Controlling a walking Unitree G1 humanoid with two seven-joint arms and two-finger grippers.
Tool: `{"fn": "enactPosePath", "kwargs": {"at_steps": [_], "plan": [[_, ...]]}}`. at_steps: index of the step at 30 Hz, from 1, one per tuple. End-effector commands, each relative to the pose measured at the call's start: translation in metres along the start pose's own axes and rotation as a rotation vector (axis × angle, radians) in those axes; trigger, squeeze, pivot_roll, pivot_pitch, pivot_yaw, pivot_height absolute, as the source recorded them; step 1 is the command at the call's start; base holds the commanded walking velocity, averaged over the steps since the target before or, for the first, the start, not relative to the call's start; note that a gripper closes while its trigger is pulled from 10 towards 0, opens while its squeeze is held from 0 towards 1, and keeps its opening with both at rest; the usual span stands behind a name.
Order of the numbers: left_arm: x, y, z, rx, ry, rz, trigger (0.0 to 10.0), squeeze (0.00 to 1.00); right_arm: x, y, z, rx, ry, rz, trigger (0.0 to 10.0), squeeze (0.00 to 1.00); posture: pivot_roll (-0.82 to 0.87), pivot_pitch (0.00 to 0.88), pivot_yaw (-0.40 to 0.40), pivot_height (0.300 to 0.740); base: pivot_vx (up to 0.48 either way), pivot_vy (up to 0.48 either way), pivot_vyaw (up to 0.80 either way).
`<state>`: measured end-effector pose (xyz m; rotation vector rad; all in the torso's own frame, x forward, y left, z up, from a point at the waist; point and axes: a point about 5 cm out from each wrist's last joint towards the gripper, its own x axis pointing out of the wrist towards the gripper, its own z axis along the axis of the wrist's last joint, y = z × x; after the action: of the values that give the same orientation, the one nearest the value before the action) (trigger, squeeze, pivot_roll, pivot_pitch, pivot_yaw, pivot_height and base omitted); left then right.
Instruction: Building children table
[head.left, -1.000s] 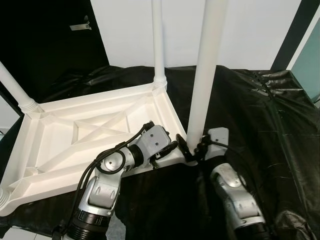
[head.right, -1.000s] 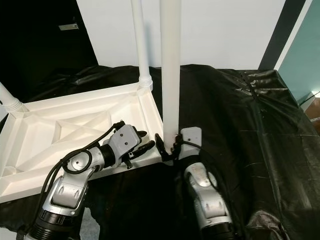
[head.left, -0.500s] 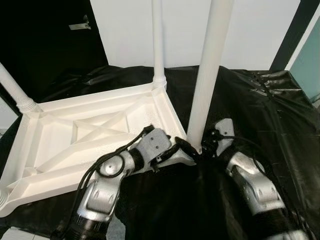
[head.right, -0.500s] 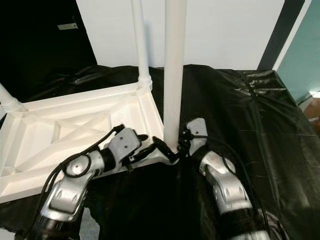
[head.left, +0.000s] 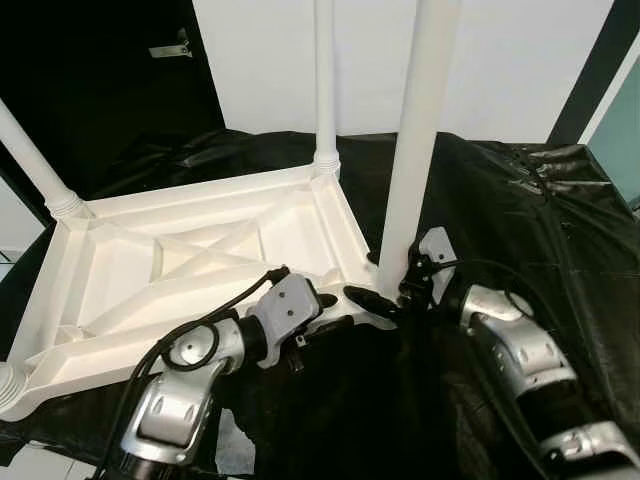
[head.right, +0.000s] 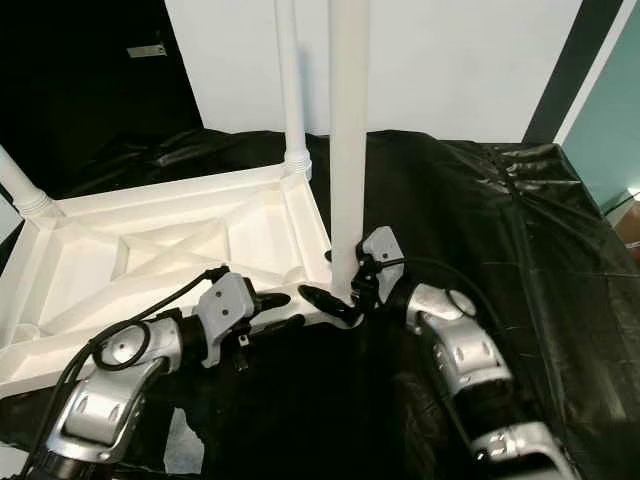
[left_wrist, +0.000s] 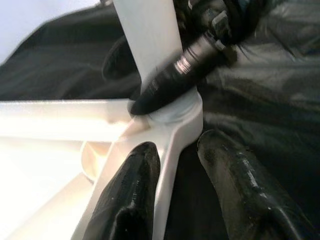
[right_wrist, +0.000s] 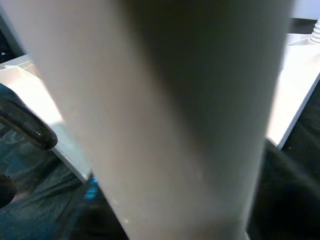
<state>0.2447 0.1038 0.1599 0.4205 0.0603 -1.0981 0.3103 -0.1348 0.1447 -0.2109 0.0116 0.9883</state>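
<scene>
Four legs: the white tabletop (head.left: 190, 270) lies upside down on a black sheet (head.left: 540, 230); three legs stand at its other corners, and the near leg (head.left: 415, 150) rises from its near right corner socket (left_wrist: 172, 117).
Head views: both silver arms reach in low toward that corner, elbows bent, left from the left, right from the right.
Left wrist view: left gripper (left_wrist: 182, 172) fingers are apart, straddling the corner's rim, one finger (left_wrist: 132, 185) inside, one outside.
Right wrist view: the leg is blurred and very close.
Right gripper (head.left: 385, 295): clamped on the near leg's foot at the socket.
</scene>
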Motion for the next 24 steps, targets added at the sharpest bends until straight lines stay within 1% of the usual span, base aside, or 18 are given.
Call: {"fn": "enactPosePath", "kwargs": {"at_steps": [1,3,5,6,8,9,12,13,14,15,16,18,19,20,21,22,23,24], "plan": [[0.0,-0.011,0.003,-0.001,-0.013,-0.152,10.0,0.0,0.0,0.0,-0.002,-0.004,0.013,0.01,0.0,0.0,-0.02,0.0,0.011,0.74,0.0,0.0,0.0],[0.003,-0.013,0.005,-0.007,-0.025,-0.152,10.0,0.0,-0.001,-0.004,-0.002,-0.001,0.01,0.0,0.0,0.0,-0.02,0.0,0.014,0.74,0.0,0.0,0.0],[0.003,-0.013,0.005,-0.007,-0.025,-0.152,10.0,0.0,-0.001,-0.004,-0.002,-0.001,0.01,0.0,0.0,0.0,-0.02,0.0,0.014,0.74,0.0,0.0,0.0],[0.008,-0.01,0.007,-0.024,-0.042,-0.119,10.0,0.0,-0.003,-0.006,-0.003,0.01,0.012,-0.025,0.0,0.0,-0.04,0.0,0.023,0.74,0.0,0.0,0.0],[0.01,-0.009,0.008,-0.031,-0.048,-0.108,10.0,0.0,-0.004,-0.007,-0.004,0.017,0.012,-0.035,0.0,0.0,-0.04,0.0,0.023,0.74,0.0,0.0,0.0],[0.013,-0.006,0.008,-0.033,-0.049,-0.083,10.0,0.0,-0.004,-0.006,-0.004,0.03,0.003,-0.054,0.0,0.0,-0.04,0.0,0.024,0.74,0.0,0.0,0.0],[0.015,-0.004,0.008,-0.015,-0.052,-0.054,10.0,0.0,-0.004,-0.006,-0.003,0.026,-0.005,-0.071,0.0,0.0,-0.05,0.0,0.031,0.74,0.0,0.0,0.0],[0.017,-0.001,0.008,-0.012,-0.056,-0.023,10.0,0.0,-0.004,-0.005,-0.005,0.024,-0.005,-0.101,10.0,0.0,-0.06,0.0,0.037,0.74,0.0,0.0,0.0],[0.018,0.0,0.008,-0.013,-0.058,-0.002,10.0,0.0,-0.004,-0.005,-0.006,0.022,-0.005,-0.12,10.0,0.0,-0.06,0.0,0.037,0.74,0.0,0.0,0.0],[0.019,0.002,0.007,-0.032,-0.06,0.017,10.0,0.0,-0.003,-0.004,-0.009,0.038,-0.002,-0.155,10.0,0.0,-0.07,0.0,0.042,0.74,0.0,0.0,0.0],[0.02,0.003,0.007,-0.029,-0.063,0.037,10.0,0.0,-0.003,-0.003,-0.012,0.032,0.015,-0.195,10.0,0.0,-0.07,0.0,0.045,0.74,0.0,0.0,0.0],[0.02,0.003,0.007,-0.029,-0.063,0.037,10.0,0.0,-0.003,-0.003,-0.012,0.032,0.015,-0.195,10.0,0.0,-0.07,0.0,0.045,0.74,0.0,0.0,0.0],[0.021,0.005,0.007,-0.016,-0.059,0.062,10.0,0.0,-0.004,-0.003,-0.015,0.018,0.031,-0.234,10.0,0.0,-0.07,0.0,0.046,0.74,0.0,0.0,0.0],[0.021,0.005,0.007,-0.016,-0.059,0.062,10.0,0.0,-0.004,-0.003,-0.015,0.018,0.031,-0.234,10.0,0.0,-0.07,0.0,0.046,0.74,0.0,0.0,0.0],[0.021,0.006,0.006,-0.017,-0.053,0.076,10.0,0.0,-0.004,0.0,-0.02,0.02,0.045,-0.272,10.0,0.0,-0.08,0.0,0.049,0.74,0.0,0.0,0.0],[0.021,0.006,0.006,-0.017,-0.053,0.076,10.0,0.0,-0.004,0.0,-0.02,0.02,0.045,-0.272,10.0,0.0,-0.08,0.0,0.049,0.74,0.0,0.0,0.0],[0.021,0.008,0.006,-0.006,-0.05,0.09,10.0,0.0,-0.004,0.002,-0.022,0.029,0.052,-0.311,10.0,0.0,-0.08,0.0,0.053,0.74,0.0,0.0,0.0],[0.021,0.01,0.006,-0.011,-0.051,0.103,10.0,0.0,-0.003,0.007,-0.023,0.041,0.049,-0.341,10.0,0.0,-0.09,0.0,0.049,0.74,0.0,0.0,0.0]]}}
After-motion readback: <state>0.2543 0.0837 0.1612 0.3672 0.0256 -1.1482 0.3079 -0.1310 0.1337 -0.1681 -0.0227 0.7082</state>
